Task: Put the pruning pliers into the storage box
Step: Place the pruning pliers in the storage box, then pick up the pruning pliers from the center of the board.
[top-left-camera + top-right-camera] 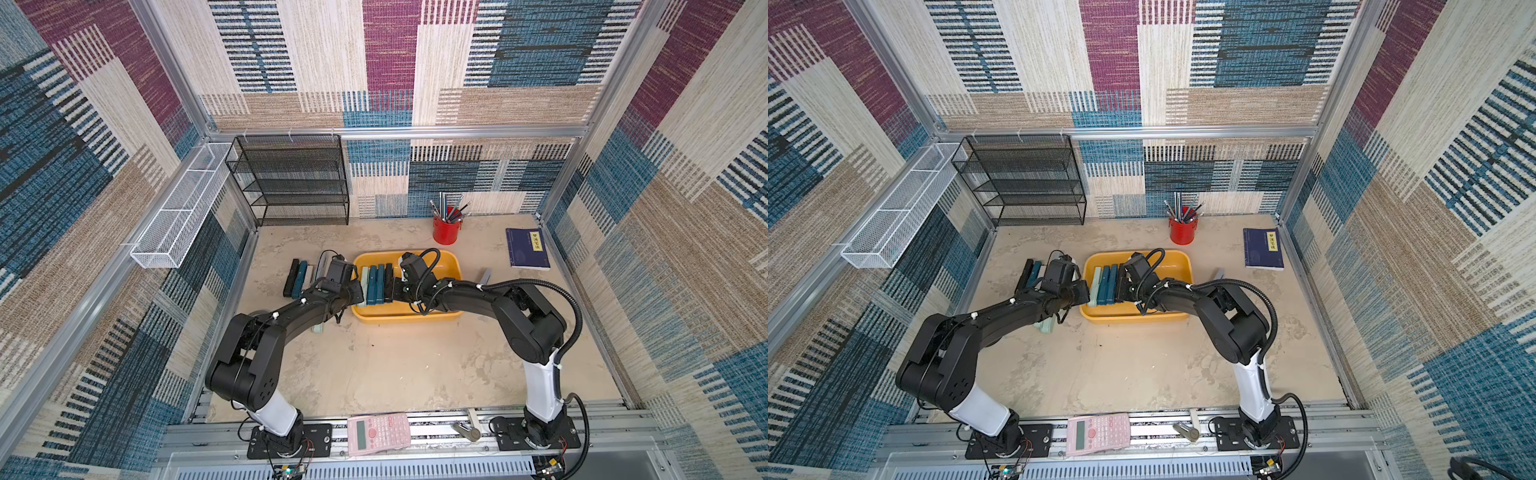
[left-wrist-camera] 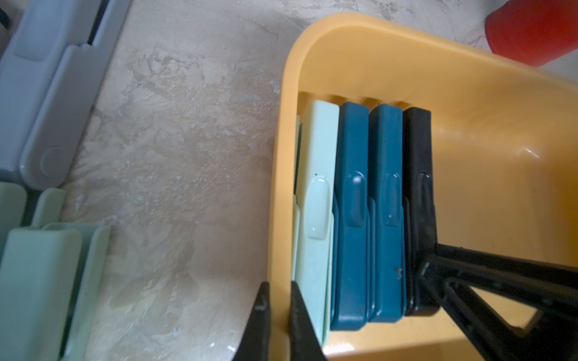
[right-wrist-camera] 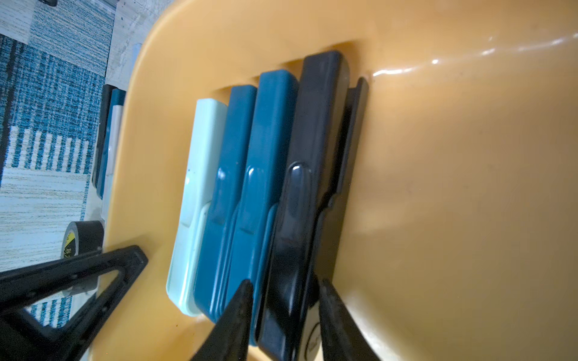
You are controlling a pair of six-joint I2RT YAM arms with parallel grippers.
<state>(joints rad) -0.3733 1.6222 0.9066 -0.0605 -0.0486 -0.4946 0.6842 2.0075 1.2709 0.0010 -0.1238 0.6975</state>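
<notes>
1. Table: flat, matt, mottled beige like rough plaster; carries everything.
2. Box: shallow yellow-orange plastic, glossy, with rounded corners and a raised rim. Sits just past table centre toward 12 o'clock, within reach of both arms.
3. Left gripper: pinched together on the box's 9 o'clock wall, one finger outside, one inside. Likely there to stop the light box sliding during loading.
4. Right gripper: inside the box, part open around the 6 o'clock end of the black pliers. Judged to have seated it against the row, now let go.
5. Row in the box: mint pliers, two teal pliers, then the black one. Packed side by side, touching, hard against the 9 o'clock wall, probably to save room for the rest.
6. Loose pliers: on the table at the box's 9 o'clock, lying parallel. Several left, so loading judged unfinished.
7. Each piece: slim smooth plastic bar, rounded ends, raised oval slider on one face.
</notes>
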